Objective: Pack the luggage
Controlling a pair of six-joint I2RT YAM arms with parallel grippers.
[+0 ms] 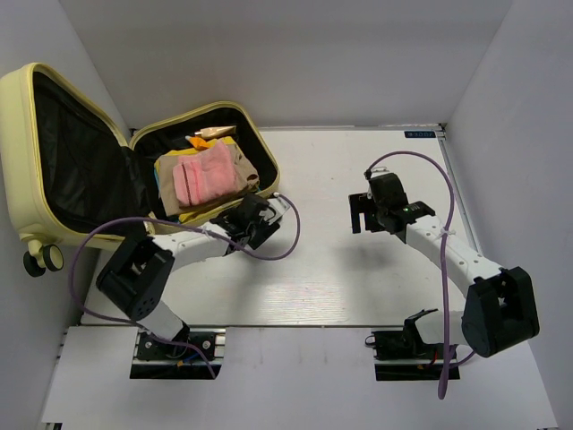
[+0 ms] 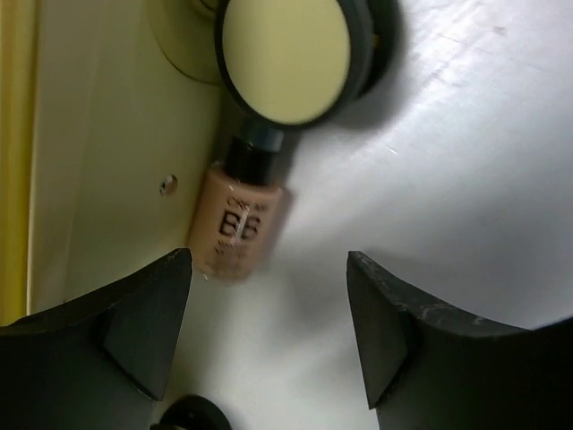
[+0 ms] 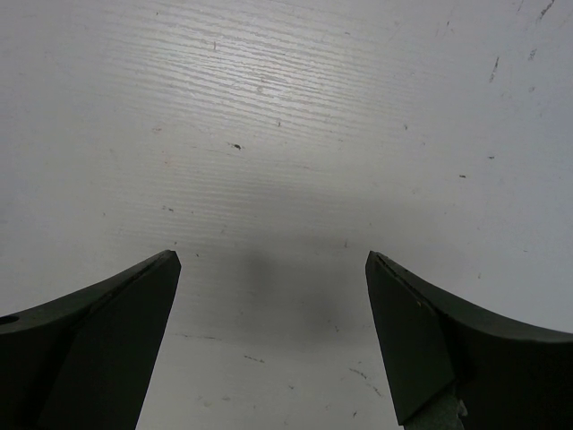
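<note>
Left claw (image 2: 269,260) hovers spread over a BB cream tube (image 2: 237,224) against the luggage (image 2: 107,134), near its wheel (image 2: 285,58); right claw (image 3: 271,257) gapes above the counter (image 3: 286,107).

luggage (image 1: 13,161): hard yellow shell, smooth, a bit shiny, looks like plastic.
lining (image 1: 76,161): black cloth, dull.
pink cloth (image 1: 204,177): soft, folded, not shiny.
wheel (image 2: 285,55): smooth cream face with a dark rim, a little shiny.
bottle (image 2: 237,224): smooth peach body, black cap; plastic or glass, cannot tell.
desk (image 3: 295,134): white, smooth, soft shine, thin scratches and tiny dark specks.
left tool (image 2: 269,269): black, dull, looks like plastic.
right tool (image 3: 273,269): black, dull, the same.
cable (image 1: 443,233): purple, smooth.
</note>
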